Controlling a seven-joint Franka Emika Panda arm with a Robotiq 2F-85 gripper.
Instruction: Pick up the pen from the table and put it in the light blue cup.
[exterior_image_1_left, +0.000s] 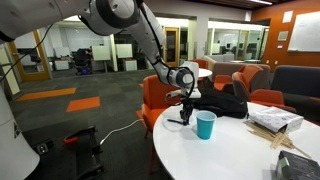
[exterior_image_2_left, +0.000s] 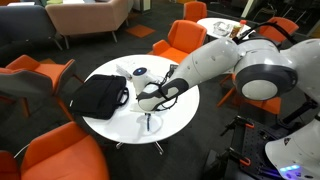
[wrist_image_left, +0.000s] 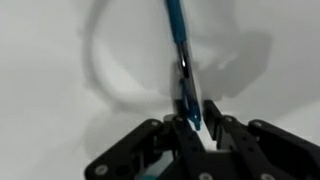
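Gripper closing on pen; arm outstretched

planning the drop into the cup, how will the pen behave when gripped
The pen looks thin, straight and stiff, so it probably won't flex. The tool is closing on it near one end only, so it may pivot or slip. Its slim, smooth-looking barrel would likely roll if dropped on the table.

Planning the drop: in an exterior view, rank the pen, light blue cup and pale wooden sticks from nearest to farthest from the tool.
1. pen, between the tool's fingers.
2. light blue cup, just beside the tool.
3. pale wooden sticks, far off toward the view's right.
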